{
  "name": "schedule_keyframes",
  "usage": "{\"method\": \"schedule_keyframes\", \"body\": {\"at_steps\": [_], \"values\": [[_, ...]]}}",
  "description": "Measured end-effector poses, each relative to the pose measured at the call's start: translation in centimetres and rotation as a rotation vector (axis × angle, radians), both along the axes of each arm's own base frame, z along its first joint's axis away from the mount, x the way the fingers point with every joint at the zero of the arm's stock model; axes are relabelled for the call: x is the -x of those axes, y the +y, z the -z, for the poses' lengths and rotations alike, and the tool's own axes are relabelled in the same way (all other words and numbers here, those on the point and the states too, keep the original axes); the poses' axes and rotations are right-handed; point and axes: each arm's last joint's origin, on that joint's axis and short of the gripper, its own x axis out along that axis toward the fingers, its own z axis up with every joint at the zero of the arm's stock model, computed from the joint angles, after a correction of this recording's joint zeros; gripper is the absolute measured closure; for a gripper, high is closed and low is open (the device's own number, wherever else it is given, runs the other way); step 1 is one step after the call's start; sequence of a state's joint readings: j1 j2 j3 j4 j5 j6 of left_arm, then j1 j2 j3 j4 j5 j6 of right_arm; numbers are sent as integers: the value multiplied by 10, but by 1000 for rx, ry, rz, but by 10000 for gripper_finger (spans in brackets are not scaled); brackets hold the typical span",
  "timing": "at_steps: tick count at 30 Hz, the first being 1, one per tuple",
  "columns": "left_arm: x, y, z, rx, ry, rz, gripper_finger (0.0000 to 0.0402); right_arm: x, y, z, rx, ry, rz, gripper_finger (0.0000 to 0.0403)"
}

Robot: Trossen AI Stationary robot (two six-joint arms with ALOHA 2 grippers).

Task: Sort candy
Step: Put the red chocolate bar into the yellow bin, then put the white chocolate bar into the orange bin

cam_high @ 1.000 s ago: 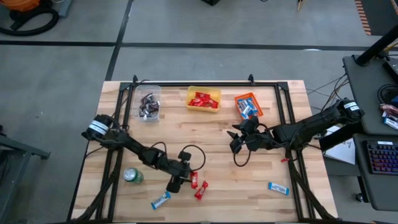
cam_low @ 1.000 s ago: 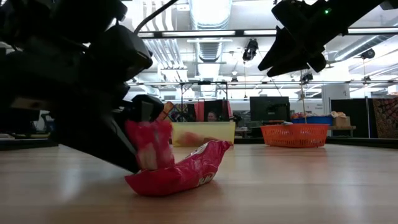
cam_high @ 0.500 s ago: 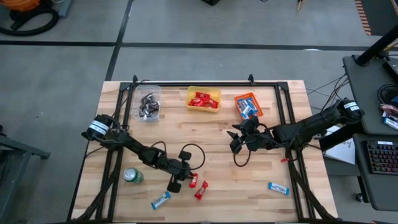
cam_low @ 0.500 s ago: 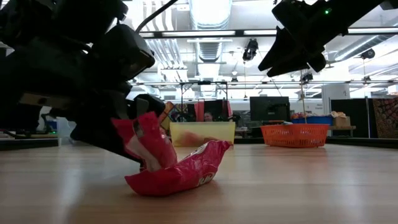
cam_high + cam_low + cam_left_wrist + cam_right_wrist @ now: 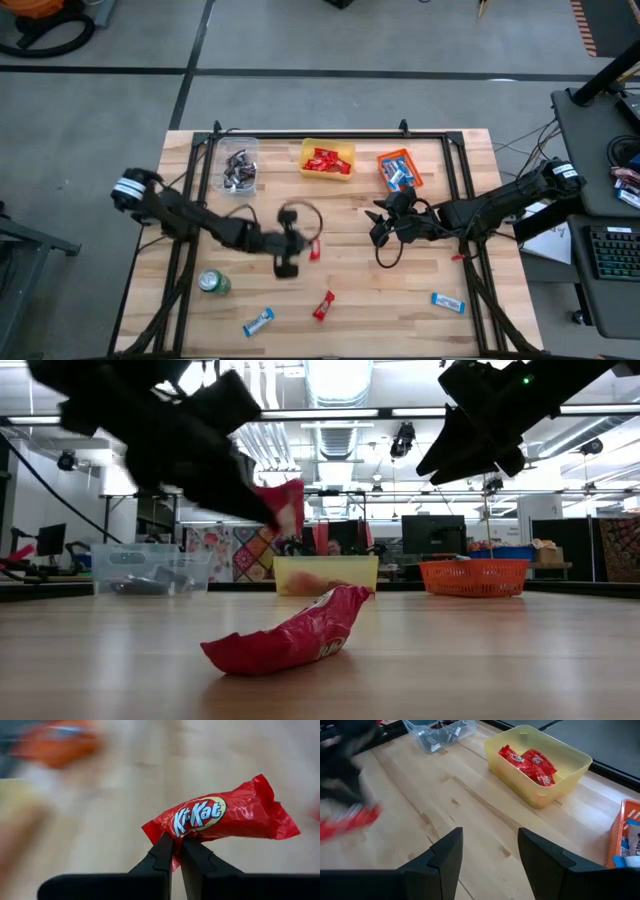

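My left gripper hangs over the table's middle, shut on a red candy, which also shows raised in the low view. A second red candy lies flat on the table nearer the front, large in the low view. One blue candy lies at the near left and another at the near right. My right gripper waits open above the table's right half, nothing between its fingers. My left gripper pinches the red candy's lower long edge, close to one crimped end, between its two fingertips. The arm reaches in from the table's left. The candy lies across the fingers, tilted a little, and is lifted clear of the table.
Along the far edge stand a clear bin with dark candy, a yellow bin with red candy and an orange bin with blue candy. A green can stands at the near left.
My left gripper has shut on one of the two red candies near the front, then risen and gone toward the far edge with it. That candy now hangs clear of the table; the other red candy has stayed where it was.
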State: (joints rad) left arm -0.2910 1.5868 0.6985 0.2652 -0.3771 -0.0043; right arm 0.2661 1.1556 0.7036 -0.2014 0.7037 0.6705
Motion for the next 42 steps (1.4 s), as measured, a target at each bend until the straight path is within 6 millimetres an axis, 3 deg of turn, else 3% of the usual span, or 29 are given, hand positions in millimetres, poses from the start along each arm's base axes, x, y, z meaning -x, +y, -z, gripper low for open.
{"method": "schedule_keyframes", "body": {"at_steps": [7,11,18,22,26,32,36,42], "values": [[-7,77,-40,-50,-180,-492,400,0,0,0,-7,-5,5,223],[-15,122,-51,-13,-207,-601,400,0,0,0,-8,-6,6,223],[-36,187,-46,15,-102,-691,390,0,0,1,-13,-6,8,223],[-46,209,-37,-13,-36,-723,370,0,0,1,-15,-4,6,223],[-51,216,-31,-39,2,-717,342,0,0,1,-15,-1,4,223],[-50,211,-33,-48,43,-697,307,0,1,2,-37,13,-27,223],[-46,193,-48,-46,53,-652,298,-1,5,3,-143,25,-121,223],[-45,138,-74,-9,20,-494,298,-2,17,6,-481,76,-325,223]]}}
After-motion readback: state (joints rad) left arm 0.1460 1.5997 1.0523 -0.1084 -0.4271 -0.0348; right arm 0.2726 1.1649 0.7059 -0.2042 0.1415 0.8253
